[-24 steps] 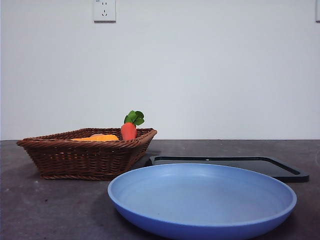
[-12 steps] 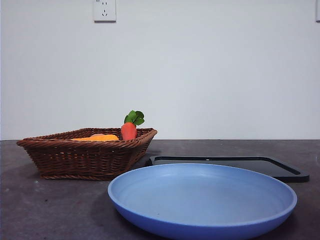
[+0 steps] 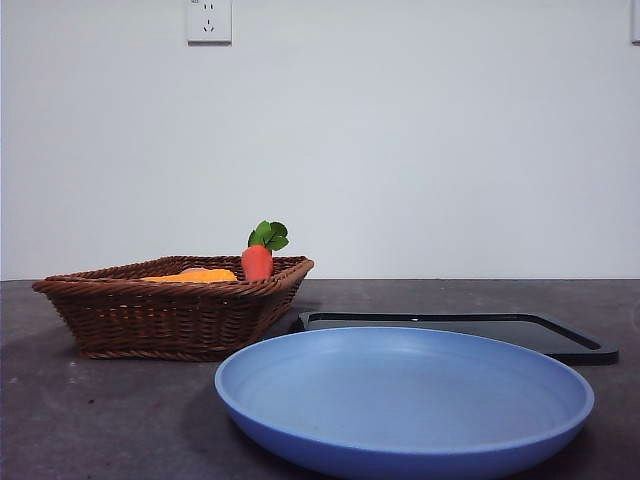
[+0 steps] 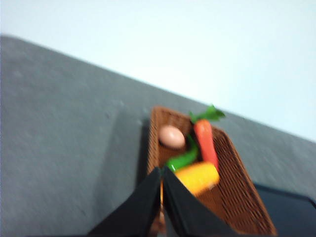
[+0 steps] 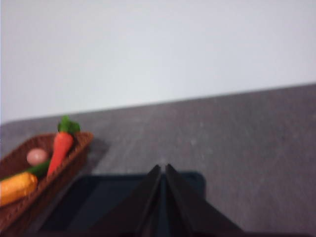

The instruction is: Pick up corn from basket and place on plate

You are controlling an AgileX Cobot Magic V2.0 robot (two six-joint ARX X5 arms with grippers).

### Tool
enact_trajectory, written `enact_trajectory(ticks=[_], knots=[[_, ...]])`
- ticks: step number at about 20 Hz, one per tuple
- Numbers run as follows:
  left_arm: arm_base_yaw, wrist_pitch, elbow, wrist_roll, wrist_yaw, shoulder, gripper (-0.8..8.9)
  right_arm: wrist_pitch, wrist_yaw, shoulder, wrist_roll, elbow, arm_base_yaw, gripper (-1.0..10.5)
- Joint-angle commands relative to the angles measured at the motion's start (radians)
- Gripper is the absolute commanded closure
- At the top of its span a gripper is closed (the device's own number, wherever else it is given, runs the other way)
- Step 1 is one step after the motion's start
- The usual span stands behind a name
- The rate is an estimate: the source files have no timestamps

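Nothing has shifted: the long orange-yellow corn [image 4: 197,178] still lies in the brown wicker basket [image 3: 170,310]; left hand [image 4: 162,170], seemingly pinched closed, hovers short of it.

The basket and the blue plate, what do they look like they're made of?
The basket looks like brown woven wicker: interlaced strands and a braided rim show, with a matte finish. The blue plate looks like smooth ceramic or hard plastic; its even colour, soft sheen and faint concentric rings fit either, so I can't tell which.
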Motion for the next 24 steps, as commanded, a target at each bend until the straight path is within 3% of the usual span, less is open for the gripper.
enact_trajectory(ticks=[1, 11, 14, 20, 22, 24], knots=[[0.002, -0.053, 0.076, 0.027, 0.074, 0.069, 8.06, -0.099, -0.036, 0.085, 0.016, 0.094, 0.004, 9.4], [0.0, -0.328, 0.313, 0.214, 0.305, 0.323, 8.06, -0.487, -0.301, 0.413, -0.077, 0.378, 0.01, 9.4], [0.0, -0.399, 0.358, 0.261, 0.364, 0.372, 8.06, -0.559, -0.33, 0.477, -0.118, 0.414, 0.022, 9.4], [0.0, -0.465, 0.384, 0.288, 0.375, 0.414, 8.03, -0.647, -0.334, 0.563, -0.168, 0.424, 0.038, 9.4], [0.0, -0.463, 0.384, 0.288, 0.375, 0.414, 7.34, -0.646, -0.335, 0.572, -0.168, 0.424, 0.038, 8.4], [0.0, -0.462, 0.384, 0.288, 0.374, 0.414, 5.1, -0.645, -0.334, 0.572, -0.167, 0.424, 0.038, 6.8]])
